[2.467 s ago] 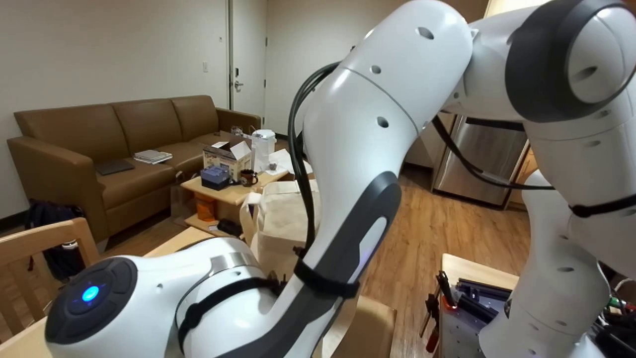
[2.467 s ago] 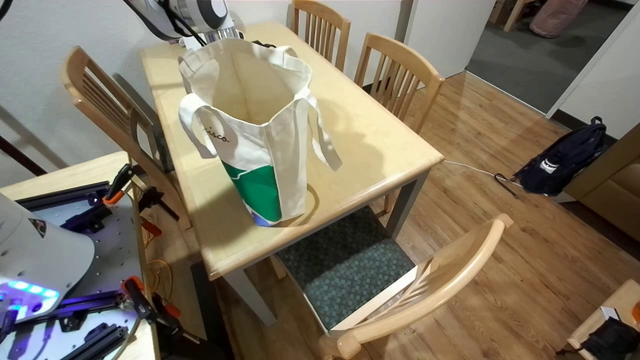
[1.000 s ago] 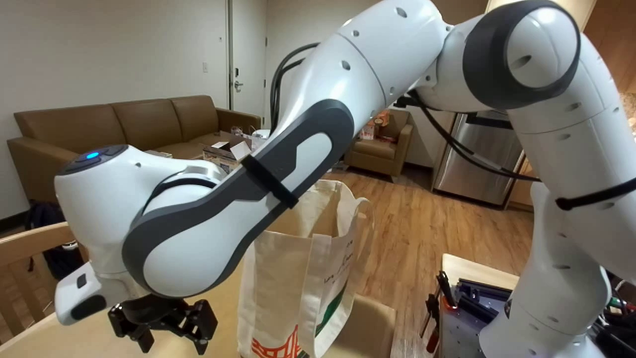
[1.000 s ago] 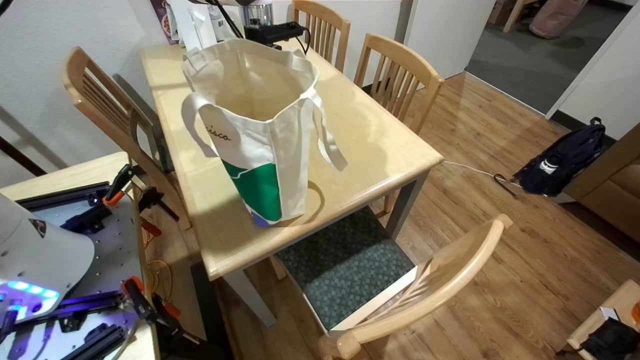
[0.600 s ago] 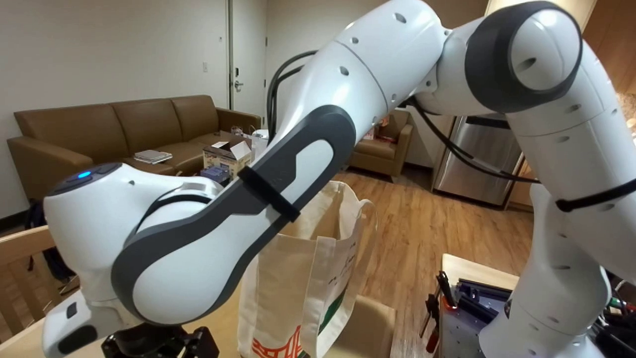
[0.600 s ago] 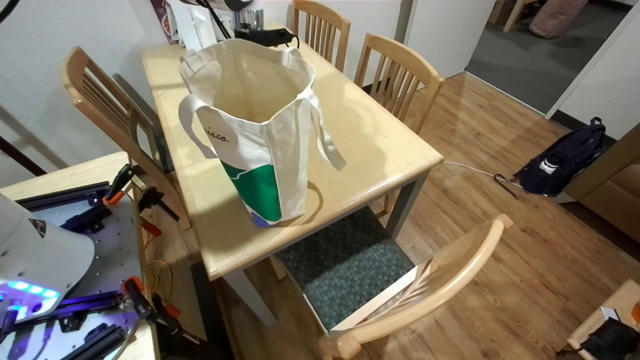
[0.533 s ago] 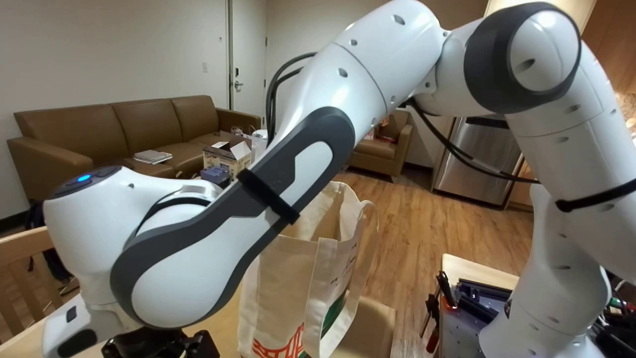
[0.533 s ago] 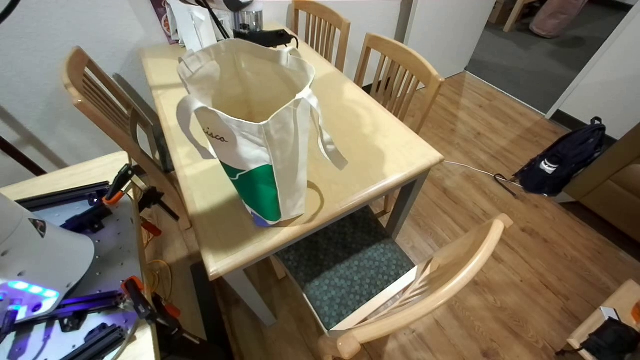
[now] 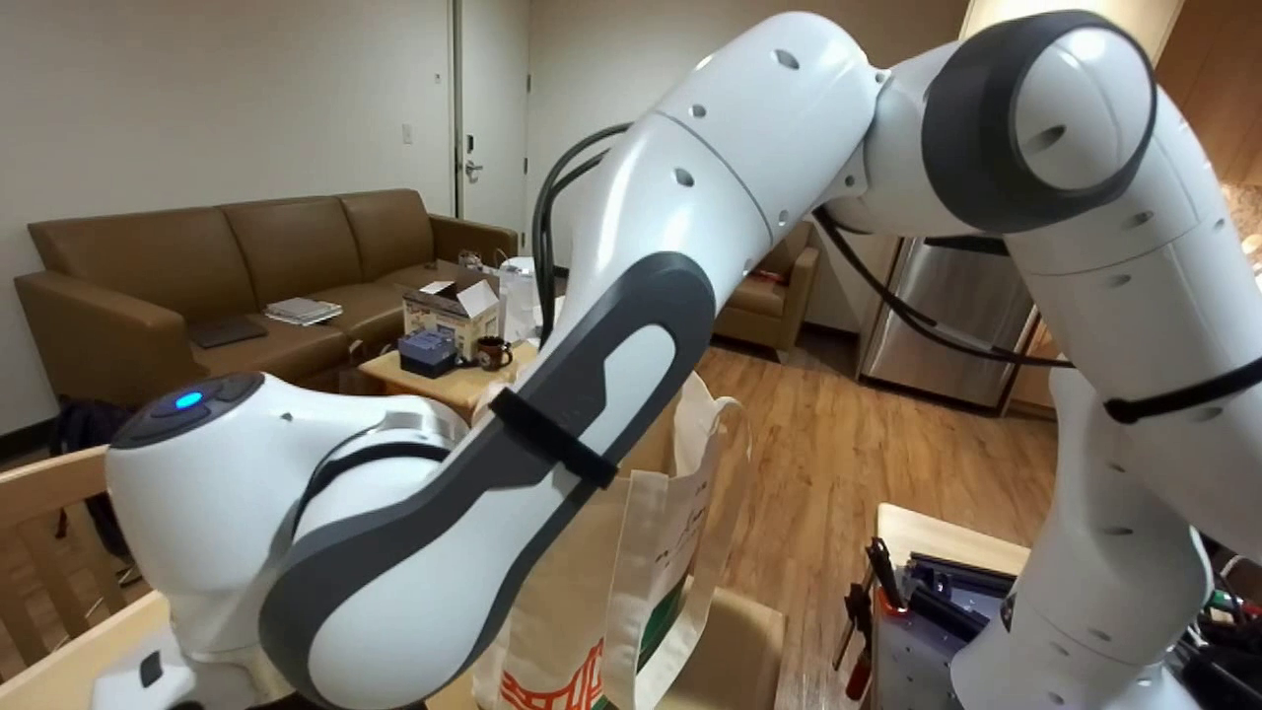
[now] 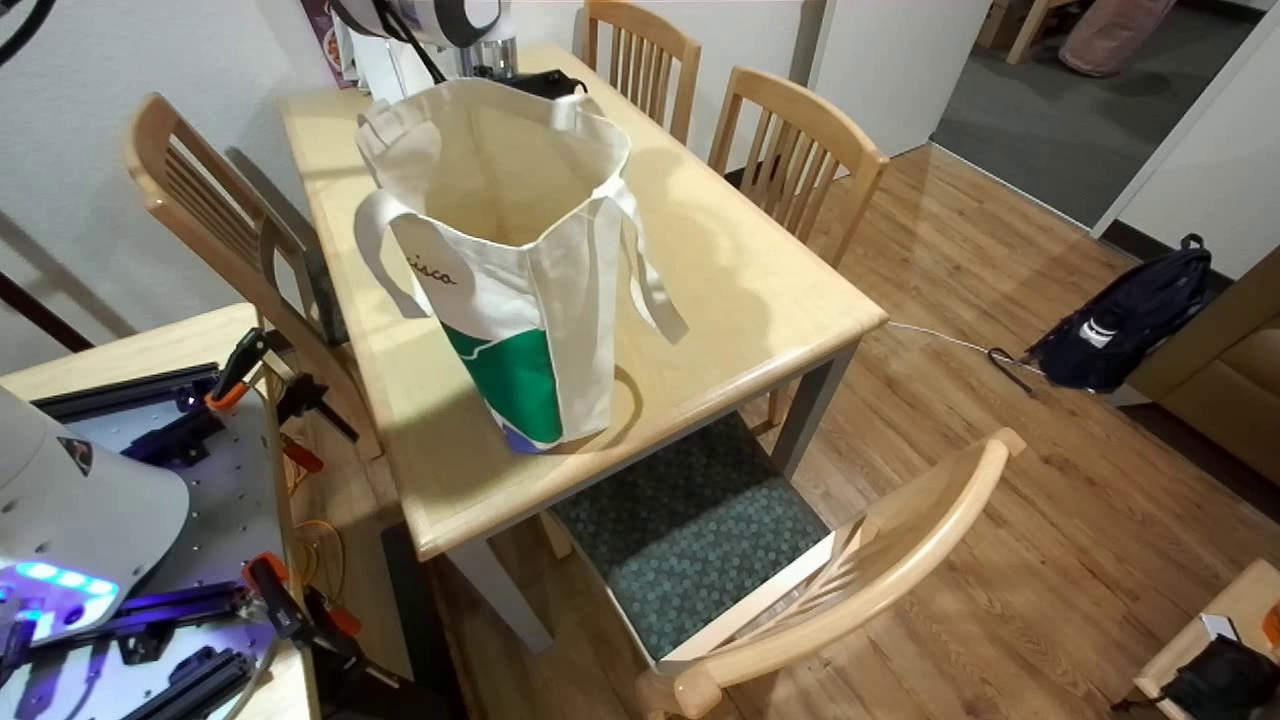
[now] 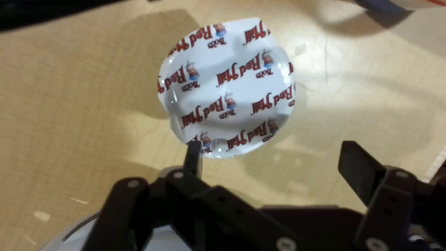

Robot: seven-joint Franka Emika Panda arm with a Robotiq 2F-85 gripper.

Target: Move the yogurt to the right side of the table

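The yogurt cup (image 11: 226, 87) shows from above in the wrist view, its round white lid printed with red lettering. It stands on the light tan table (image 11: 87, 87), and a bare part of the table also shows in an exterior view (image 10: 740, 290). My gripper (image 11: 271, 150) is open and empty, low over the table. The left finger in the wrist view overlaps the lid's lower edge; I cannot tell if it touches. The cup lies above and left of the gap between the fingers. In both exterior views the cup is hidden and the fingertips do not show.
A tall canvas tote bag (image 10: 580, 300) stands on the table near one end, close to the arm. White packages (image 10: 395, 65) stand at the far end by the wall. Chairs (image 10: 800, 150) surround the table. A tool-laden bench (image 10: 230, 480) holds the robot base.
The arm has swung to bring the hand pointing down, then lowered. In the last half second the hand sank further and shifted slightly, and the gripper dropped below an exterior view's bottom edge.
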